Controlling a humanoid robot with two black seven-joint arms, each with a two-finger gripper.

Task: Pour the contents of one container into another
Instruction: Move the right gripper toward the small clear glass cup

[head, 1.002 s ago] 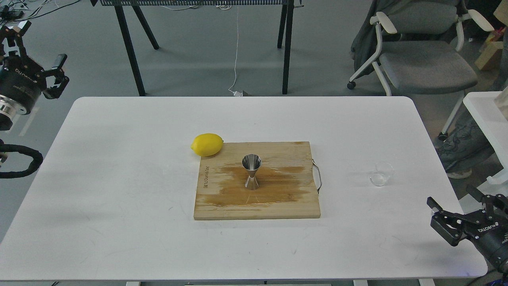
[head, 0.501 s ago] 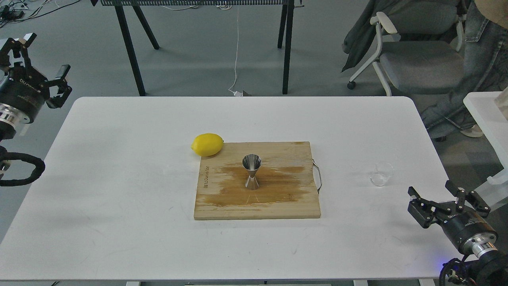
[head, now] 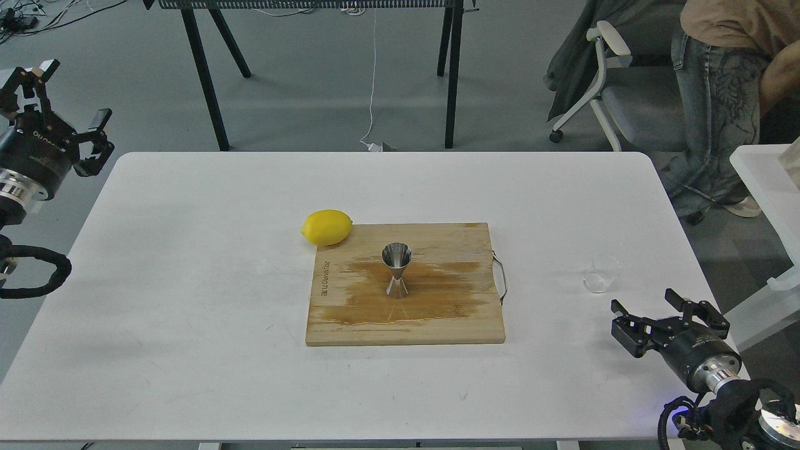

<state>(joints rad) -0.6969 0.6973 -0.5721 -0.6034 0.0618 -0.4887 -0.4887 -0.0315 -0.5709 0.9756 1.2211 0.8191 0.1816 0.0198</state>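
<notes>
The small clear cup (head: 600, 275) stands on the white table (head: 187, 262) near its right edge, faint against the surface. The steel jigger (head: 396, 270) stands upright in the middle of a wet wooden cutting board (head: 437, 312). My right gripper (head: 647, 306) hovers open over the table's front right corner, a short way in front of the cup and not touching it. My left gripper (head: 65, 94) is open and held up beyond the table's far left corner, with nothing in it.
A yellow lemon (head: 326, 227) lies against the board's far left corner. A metal handle (head: 500, 275) sticks out on the board's right side. Behind the table stand black table legs (head: 206, 81), an office chair (head: 631, 94) and a person (head: 725, 94).
My right gripper has moved left and inward over the table toward the cup. The left gripper has shifted slightly. A person has come into view at the back right.
</notes>
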